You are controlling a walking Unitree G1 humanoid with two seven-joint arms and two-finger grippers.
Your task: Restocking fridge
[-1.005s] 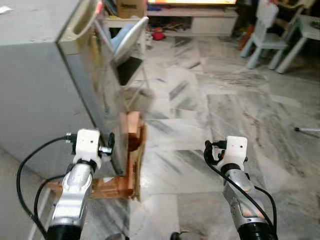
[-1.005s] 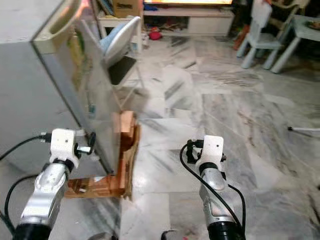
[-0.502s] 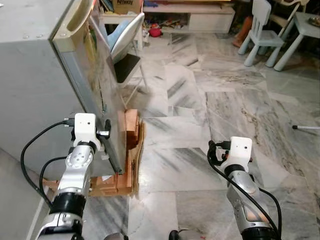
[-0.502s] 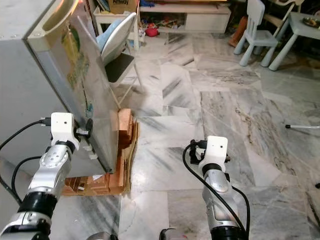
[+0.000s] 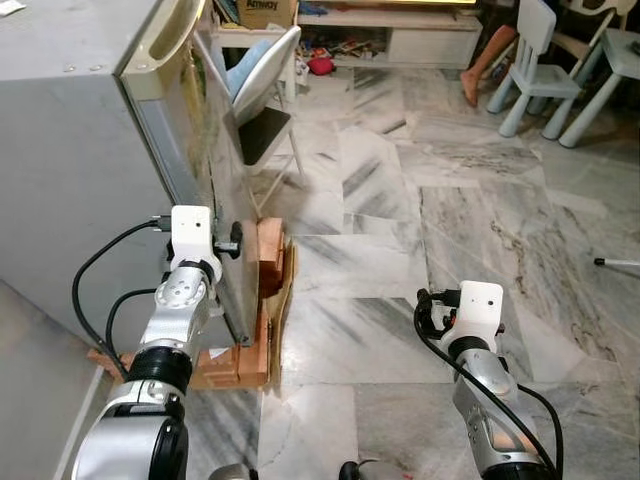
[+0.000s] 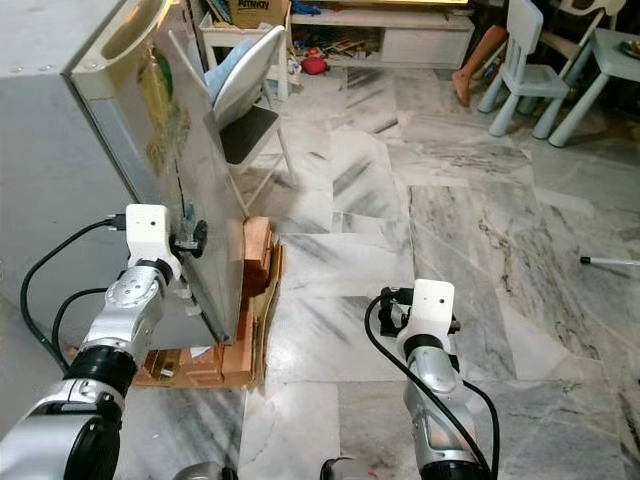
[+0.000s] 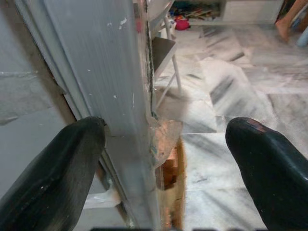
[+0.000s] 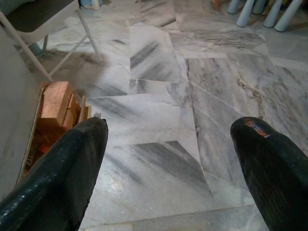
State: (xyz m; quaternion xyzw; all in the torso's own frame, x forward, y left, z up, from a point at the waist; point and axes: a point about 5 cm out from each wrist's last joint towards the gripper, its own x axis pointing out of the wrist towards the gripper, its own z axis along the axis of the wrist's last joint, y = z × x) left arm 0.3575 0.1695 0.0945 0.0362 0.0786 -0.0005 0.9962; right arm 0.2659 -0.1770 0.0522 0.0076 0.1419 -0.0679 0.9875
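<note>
Head views: a grey fridge (image 5: 70, 150) stands at the left on wooden blocks (image 5: 262, 290), on a wide marble floor (image 5: 400, 230). A folding chair (image 5: 265, 95) is just behind its door edge.

Left wrist view: the left gripper (image 7: 159, 168) is spread wide, straddling the fridge door edge (image 7: 132, 110), gripping nothing.

Right wrist view: the right gripper (image 8: 168, 173) hangs wide apart, empty, over bare floor.

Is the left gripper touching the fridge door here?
Cannot tell. In the left wrist view the open left gripper straddles the fridge door edge; one finger sits close against the door's face, but no plain contact or gap shows.
</note>
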